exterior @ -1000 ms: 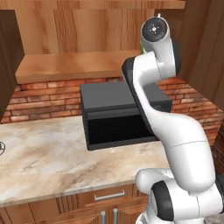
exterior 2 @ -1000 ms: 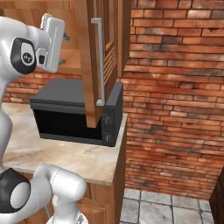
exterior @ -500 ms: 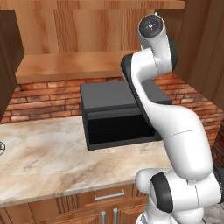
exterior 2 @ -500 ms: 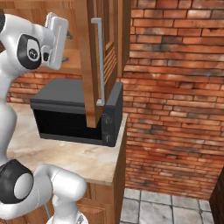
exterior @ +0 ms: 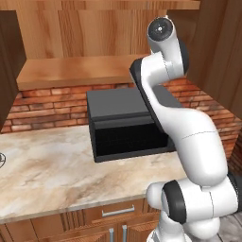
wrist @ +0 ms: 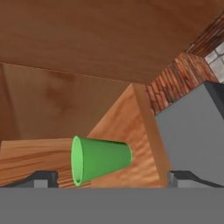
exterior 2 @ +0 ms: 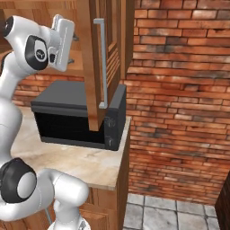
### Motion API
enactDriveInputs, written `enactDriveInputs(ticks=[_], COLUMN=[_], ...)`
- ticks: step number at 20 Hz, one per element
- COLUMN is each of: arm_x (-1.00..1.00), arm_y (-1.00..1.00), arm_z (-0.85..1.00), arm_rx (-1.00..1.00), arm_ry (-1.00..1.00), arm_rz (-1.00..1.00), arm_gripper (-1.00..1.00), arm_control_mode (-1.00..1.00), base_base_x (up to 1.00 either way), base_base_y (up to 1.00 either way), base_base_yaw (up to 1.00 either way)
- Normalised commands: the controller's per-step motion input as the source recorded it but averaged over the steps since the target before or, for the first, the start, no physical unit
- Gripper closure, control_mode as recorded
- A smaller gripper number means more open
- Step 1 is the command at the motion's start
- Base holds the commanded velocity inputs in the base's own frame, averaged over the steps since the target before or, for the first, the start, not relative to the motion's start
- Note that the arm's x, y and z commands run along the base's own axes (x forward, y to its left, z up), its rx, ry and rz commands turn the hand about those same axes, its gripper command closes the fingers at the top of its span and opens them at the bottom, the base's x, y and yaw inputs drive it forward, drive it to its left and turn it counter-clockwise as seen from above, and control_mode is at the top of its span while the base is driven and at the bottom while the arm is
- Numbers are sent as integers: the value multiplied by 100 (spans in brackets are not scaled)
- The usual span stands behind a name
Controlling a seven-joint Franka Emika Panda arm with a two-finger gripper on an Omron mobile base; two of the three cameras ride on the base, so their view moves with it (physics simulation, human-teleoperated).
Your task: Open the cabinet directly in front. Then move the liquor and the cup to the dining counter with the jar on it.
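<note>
A brick-backed kitchen corner held a marble table [exterior: 52, 175] under the open cabinet [exterior: 75, 71], with a black microwave [exterior: 123, 125] on the table. Read left to right in the left base view: bare marble, then the microwave, then the white arm rising to the shelf. Against the pictures from a second before, the arm's upper joints had swung and lifted, carrying the hand closer to the cabinet's bottom shelf; I judged this the approach for picking up the cup [wrist: 99, 159], the door [exterior 2: 96, 67] already standing wide. In the hand view the cup sat on the shelf between the two tips of the claw [wrist: 113, 178], untouched. The claw was spread fully and held nothing. The liquor could not be made out. No brand, label or writing was legible anywhere.
</note>
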Motion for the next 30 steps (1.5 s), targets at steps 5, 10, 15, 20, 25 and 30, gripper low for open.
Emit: enactDriveInputs(ticks=[5, 10, 15, 20, 25, 30], arm_x=[28, 31, 31, 27, 12, 10], arm_y=[-8, -3, 0, 0, 0, 0], arm_z=[-1, 0, 0, 0, -1, -2], arm_rx=[1, 1, 2, 3, 3, 2], arm_ry=[0, 0, 1, 2, 1, 0], arm_rz=[-1, 0, -1, -1, -1, -2], arm_gripper=[-100, -100, -100, -100, -100, -100], arm_control_mode=[-100, -100, -100, -100, -100, -100], base_base_x=[0, 0, 0, 0, 0, 0], base_base_y=[0, 0, 0, 0, 0, 0], base_base_yaw=[0, 0, 0, 0, 0, 0])
